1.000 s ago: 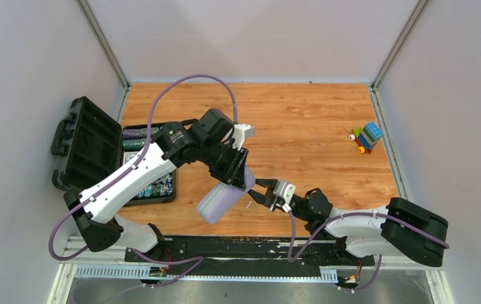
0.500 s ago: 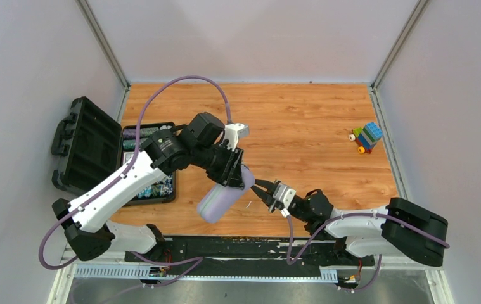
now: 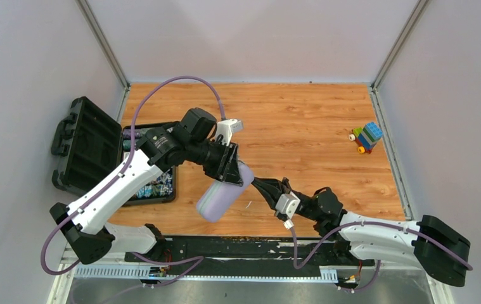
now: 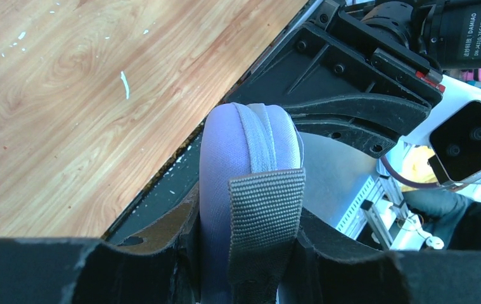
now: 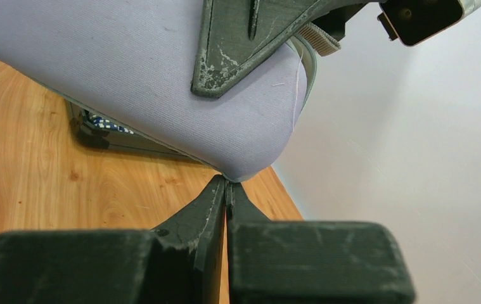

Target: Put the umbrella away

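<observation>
- Centrally, wooden table (image 3: 301, 114): floor of the walled cell, with both arm bases at its near edge.
- Black toolbox (image 3: 89, 149): at the table's left edge, lid raised, contents showing in its tray.
- Lilac case (image 3: 215, 201): oval and fabric-covered, held tilted above the table, lower end toward the near edge.
- Left gripper (image 3: 230, 170): clamped on the case's upper end, one finger on each broad side.
- Right gripper (image 3: 256, 183): fingers pressed together, tips touching the rim of that same end; whether they pinch anything cannot be told.
- Toy block vehicle (image 3: 367, 137): far right, well apart.
- Grey webbing strap (image 4: 266, 209): lies over the case's end.
- Umbrella: not distinguishable in any view; whether it lies inside the case cannot be told.
</observation>
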### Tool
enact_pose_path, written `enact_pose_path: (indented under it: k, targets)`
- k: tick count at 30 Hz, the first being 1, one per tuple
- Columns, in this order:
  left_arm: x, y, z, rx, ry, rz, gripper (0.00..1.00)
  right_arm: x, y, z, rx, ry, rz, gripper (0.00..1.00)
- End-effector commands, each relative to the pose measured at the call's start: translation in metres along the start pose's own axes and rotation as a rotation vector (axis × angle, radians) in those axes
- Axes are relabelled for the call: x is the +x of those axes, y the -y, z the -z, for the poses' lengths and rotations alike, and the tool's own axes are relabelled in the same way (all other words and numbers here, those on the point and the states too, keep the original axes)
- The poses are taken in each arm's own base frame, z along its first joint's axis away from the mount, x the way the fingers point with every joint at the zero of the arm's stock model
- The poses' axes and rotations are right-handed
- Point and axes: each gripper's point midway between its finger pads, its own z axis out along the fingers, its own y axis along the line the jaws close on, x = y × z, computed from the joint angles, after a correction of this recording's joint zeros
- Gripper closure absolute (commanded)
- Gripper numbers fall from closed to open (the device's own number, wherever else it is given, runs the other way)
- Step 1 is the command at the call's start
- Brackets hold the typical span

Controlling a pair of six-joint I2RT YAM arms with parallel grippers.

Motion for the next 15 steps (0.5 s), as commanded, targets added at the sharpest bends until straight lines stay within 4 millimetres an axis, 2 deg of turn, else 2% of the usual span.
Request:
enact_pose_path:
  k: [1,4,8,11,13,15]
  targets:
    - [0.007,-0.016,0.020,-0.092,0.023,0.048,1.00,-0.007,0.016,0.002,0.052,0.016,0.034,1.00]
    - [0.007,-0.010,0.018,-0.048,0.017,0.037,1.00,-0.003,0.025,-0.003,0.084,-0.011,0.026,1.00]
    - [0.010,-0.009,0.018,-0.034,0.018,0.028,1.00,0.006,0.049,-0.008,0.199,-0.066,0.006,1.00]
    - [0.011,-0.004,0.019,-0.010,0.012,0.021,1.00,0.026,0.066,-0.002,0.283,-0.121,-0.022,1.00]
    - [0.014,-0.005,0.019,-0.011,-0.006,0.014,1.00,0.027,0.070,0.002,0.300,-0.109,-0.020,1.00]
    - [0.017,-0.013,0.019,-0.052,-0.025,0.008,1.00,0.019,0.070,0.004,0.282,-0.075,0.009,1.00]
